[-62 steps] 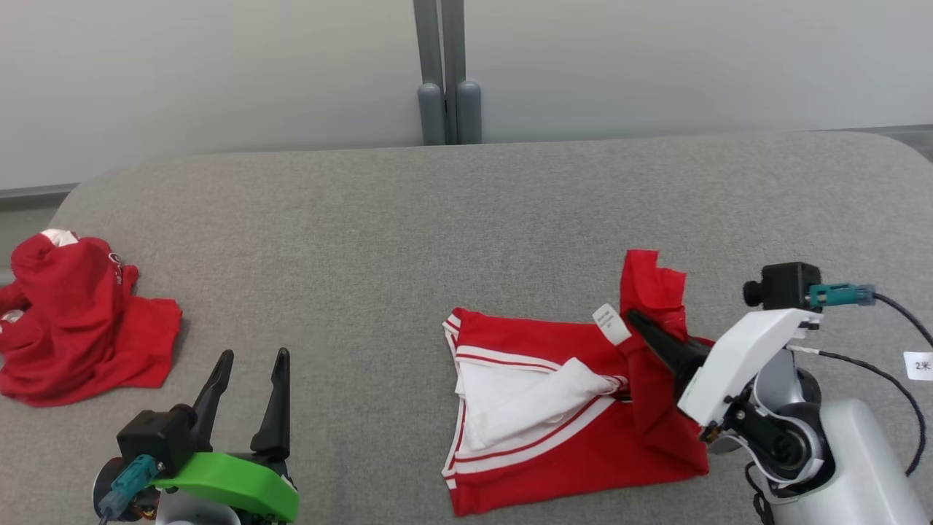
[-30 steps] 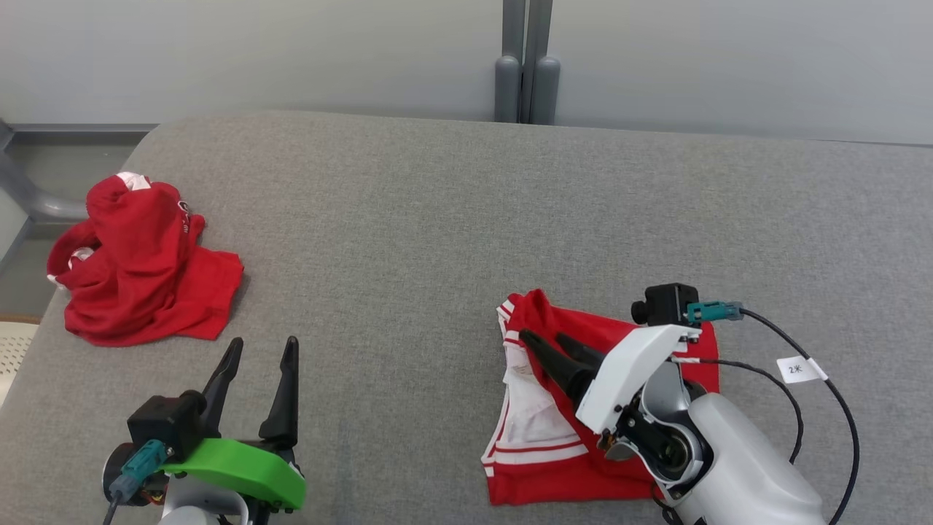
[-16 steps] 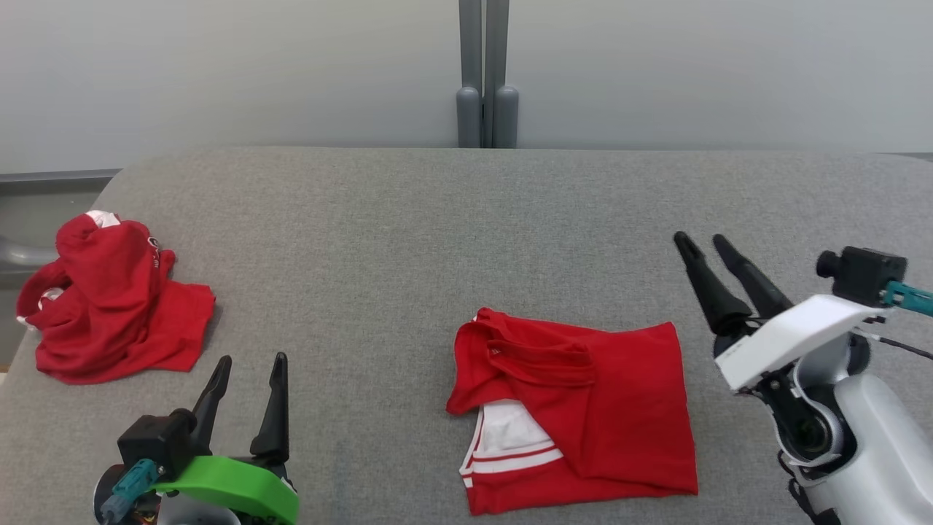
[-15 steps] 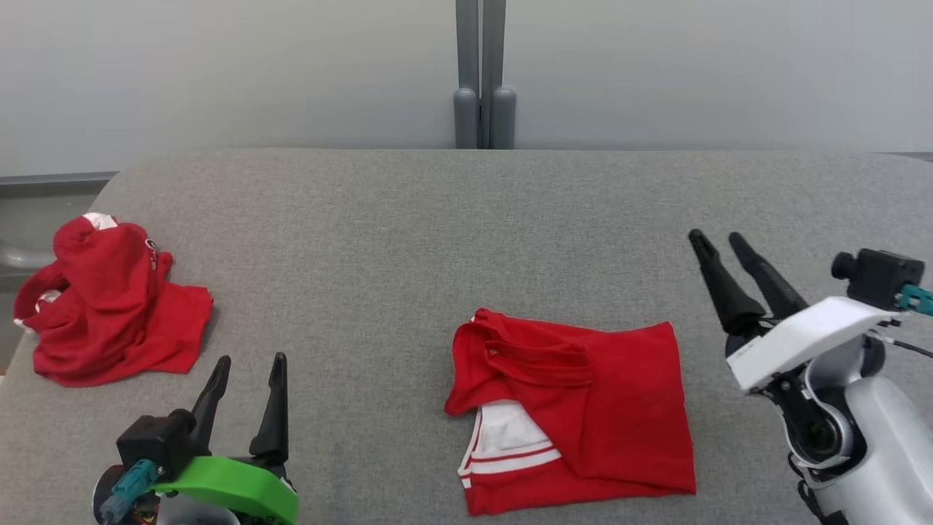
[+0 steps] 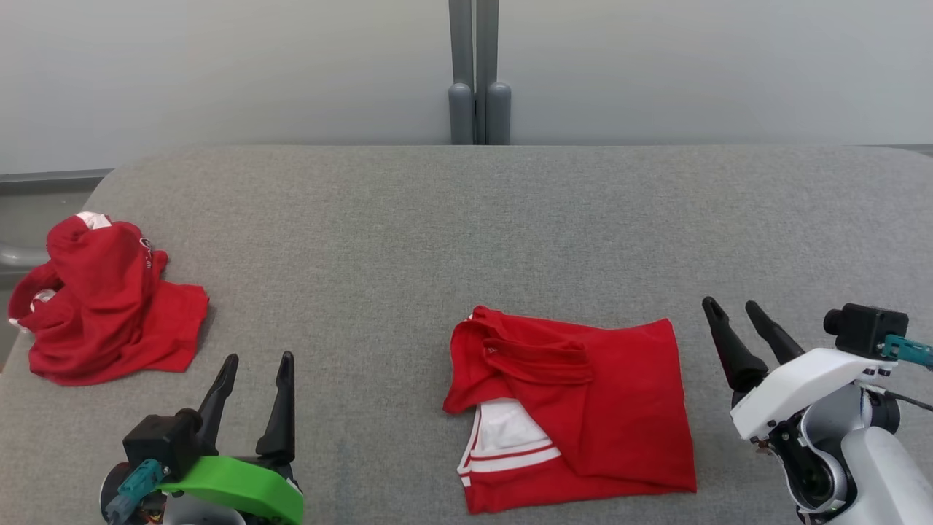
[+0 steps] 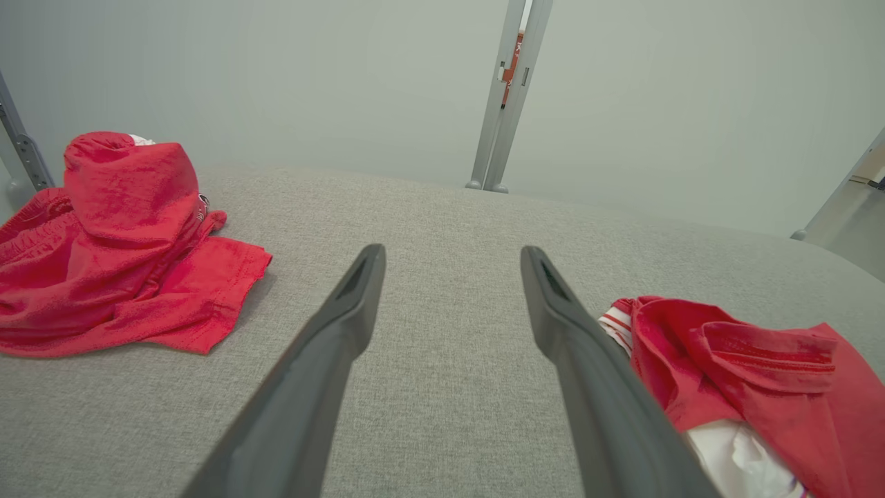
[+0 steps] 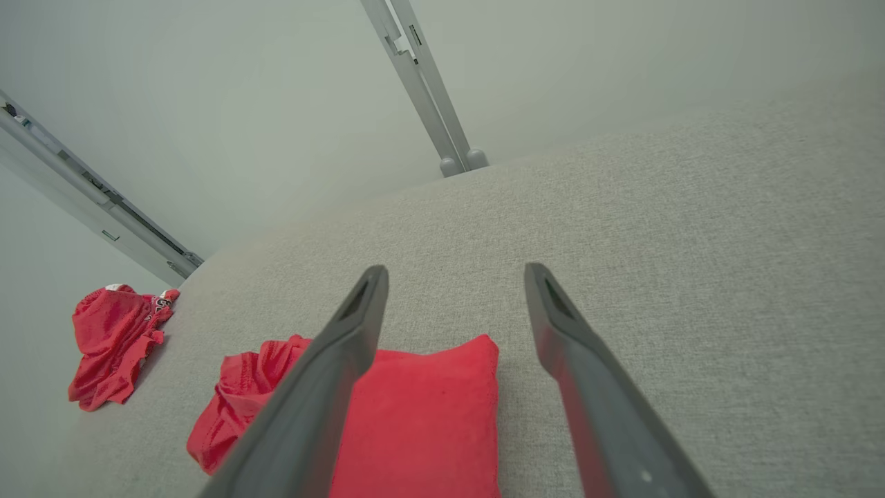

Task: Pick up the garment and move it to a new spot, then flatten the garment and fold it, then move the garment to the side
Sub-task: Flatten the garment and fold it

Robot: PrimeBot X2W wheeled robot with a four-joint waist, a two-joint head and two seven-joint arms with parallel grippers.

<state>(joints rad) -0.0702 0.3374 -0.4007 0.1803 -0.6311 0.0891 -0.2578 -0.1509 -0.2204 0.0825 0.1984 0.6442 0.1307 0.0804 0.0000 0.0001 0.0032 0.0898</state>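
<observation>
Garment [image 5: 583,408] folded on grey table [image 5: 408,240], both grippers' jaws wide and empty.

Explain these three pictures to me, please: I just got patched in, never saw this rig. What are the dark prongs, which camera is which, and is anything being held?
The dark prongs are the robot's two claws, each with two long fingers. The wide picture comes from its head, looking down on a grey padded surface. There the left claw sits at the lower left on a green mount and the right claw at the lower right on a white arm. The other two pictures come from cameras on each wrist, looking along that claw's own fingers.

On the surface lie a folded red garment with white trim, near the right claw, and a crumpled red garment at the far left edge.

Nothing is held: both claws stand open, with only grey surface between their fingers, and touch neither garment.
</observation>
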